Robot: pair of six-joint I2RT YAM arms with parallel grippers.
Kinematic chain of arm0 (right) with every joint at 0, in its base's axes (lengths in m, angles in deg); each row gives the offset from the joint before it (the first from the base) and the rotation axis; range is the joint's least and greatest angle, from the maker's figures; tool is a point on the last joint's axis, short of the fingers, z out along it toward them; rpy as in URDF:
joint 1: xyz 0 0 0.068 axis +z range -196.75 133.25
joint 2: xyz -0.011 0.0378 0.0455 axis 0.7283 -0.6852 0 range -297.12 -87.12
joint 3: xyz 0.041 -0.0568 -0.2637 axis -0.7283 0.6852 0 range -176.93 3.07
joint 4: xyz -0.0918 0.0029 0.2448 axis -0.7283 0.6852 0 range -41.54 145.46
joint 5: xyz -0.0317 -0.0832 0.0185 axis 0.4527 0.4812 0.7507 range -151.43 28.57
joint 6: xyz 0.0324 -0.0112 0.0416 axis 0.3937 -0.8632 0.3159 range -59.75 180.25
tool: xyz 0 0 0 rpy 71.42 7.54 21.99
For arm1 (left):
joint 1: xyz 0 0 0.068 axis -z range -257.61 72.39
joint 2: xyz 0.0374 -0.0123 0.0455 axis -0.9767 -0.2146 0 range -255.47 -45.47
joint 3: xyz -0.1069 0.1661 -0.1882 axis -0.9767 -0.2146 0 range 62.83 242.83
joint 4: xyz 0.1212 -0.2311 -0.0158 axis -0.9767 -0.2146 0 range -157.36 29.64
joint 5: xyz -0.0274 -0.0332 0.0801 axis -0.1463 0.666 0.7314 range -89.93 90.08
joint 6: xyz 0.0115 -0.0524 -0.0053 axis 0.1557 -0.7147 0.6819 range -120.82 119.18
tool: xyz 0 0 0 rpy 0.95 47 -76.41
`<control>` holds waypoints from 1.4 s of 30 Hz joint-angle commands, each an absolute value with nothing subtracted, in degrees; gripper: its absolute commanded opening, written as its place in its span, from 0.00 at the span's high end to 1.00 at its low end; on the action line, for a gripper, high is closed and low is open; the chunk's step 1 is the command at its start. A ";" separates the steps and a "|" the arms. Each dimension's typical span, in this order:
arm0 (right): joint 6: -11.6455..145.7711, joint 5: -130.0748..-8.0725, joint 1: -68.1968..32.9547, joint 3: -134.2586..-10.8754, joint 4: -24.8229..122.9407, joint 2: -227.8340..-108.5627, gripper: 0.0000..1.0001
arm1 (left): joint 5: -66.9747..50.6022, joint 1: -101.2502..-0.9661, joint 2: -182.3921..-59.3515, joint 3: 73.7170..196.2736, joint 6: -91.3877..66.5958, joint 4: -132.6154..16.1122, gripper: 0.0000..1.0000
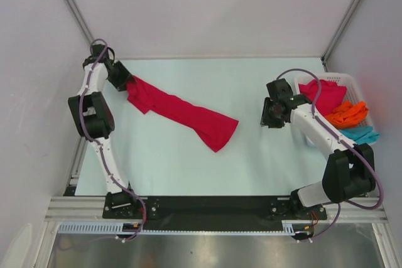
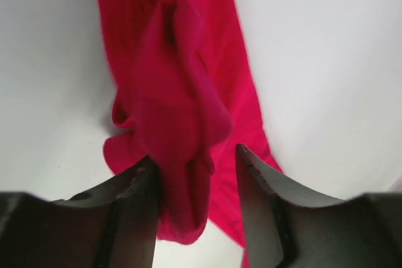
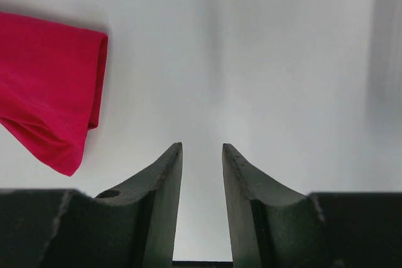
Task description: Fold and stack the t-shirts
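— Fingers (image 2: 135, 218) of the left gripper (image 2: 196, 155): clenched or not?

— Parted. A bunched fold of the crimson t-shirt (image 1: 182, 112) sits between them, brushing one finger, with a gap at the other; nothing is pinched. From those jaws the shirt runs away as a long rumpled strip across the table (image 1: 251, 161).

— And the right gripper (image 3: 202, 149)?

— Its jaws stand slightly apart, with only table surface showing between them. The strip's far end lies ahead of them, off to the left in the wrist view, well clear.

— The other shirts?

— To the right of the right gripper, in the white basket (image 1: 342, 78): a second crimson t-shirt (image 1: 321, 92), an orange t-shirt (image 1: 347, 114), and a teal t-shirt (image 1: 363, 134) at its near edge.
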State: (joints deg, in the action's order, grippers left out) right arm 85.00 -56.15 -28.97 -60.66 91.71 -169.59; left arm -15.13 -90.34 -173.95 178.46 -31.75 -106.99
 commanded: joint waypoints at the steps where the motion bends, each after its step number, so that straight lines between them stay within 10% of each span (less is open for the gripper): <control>1: 84.33 -55.28 -29.17 -61.36 92.67 -166.92 0.62 | -19.08 -90.18 -172.83 177.72 -31.05 -109.05 0.21; 4: 84.42 -55.63 -29.17 -60.83 92.24 -167.18 0.62 | -18.65 -90.26 -170.28 174.99 -31.05 -107.73 0.01; 42: 83.28 -58.00 -32.16 -57.40 87.58 -169.29 0.62 | -20.84 -51.69 -152.88 136.59 -32.54 -85.15 0.00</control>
State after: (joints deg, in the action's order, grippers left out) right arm 84.48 -57.84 -31.48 -57.27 88.82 -170.12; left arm -20.77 -53.10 -156.51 142.44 -31.45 -90.14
